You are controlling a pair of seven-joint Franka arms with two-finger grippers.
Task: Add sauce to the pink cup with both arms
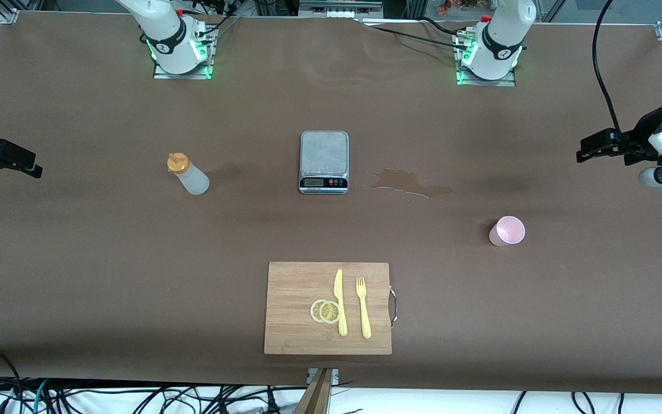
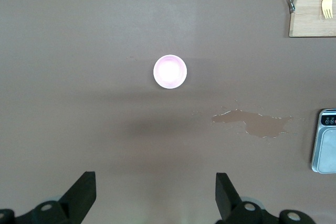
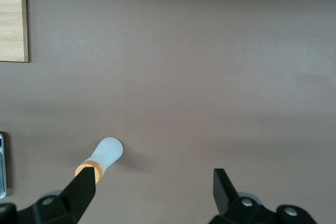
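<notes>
The sauce bottle [image 1: 188, 175], whitish with an orange cap, stands on the table toward the right arm's end; it also shows in the right wrist view [image 3: 105, 156]. The pink cup [image 1: 507, 231] stands upright toward the left arm's end and looks empty in the left wrist view [image 2: 170, 72]. My left gripper [image 1: 587, 150] hangs over the table edge at its own end, open and empty [image 2: 156, 182], apart from the cup. My right gripper [image 1: 29, 162] hangs over the table edge at its own end, open and empty [image 3: 155, 182], apart from the bottle.
A silver kitchen scale [image 1: 323, 161] sits mid-table. A wet spill [image 1: 411, 183] lies beside it toward the cup. A wooden cutting board [image 1: 293, 282], nearer the front camera, carries a yellow knife [image 1: 339, 302], a fork [image 1: 363, 307] and lemon slices [image 1: 325, 311].
</notes>
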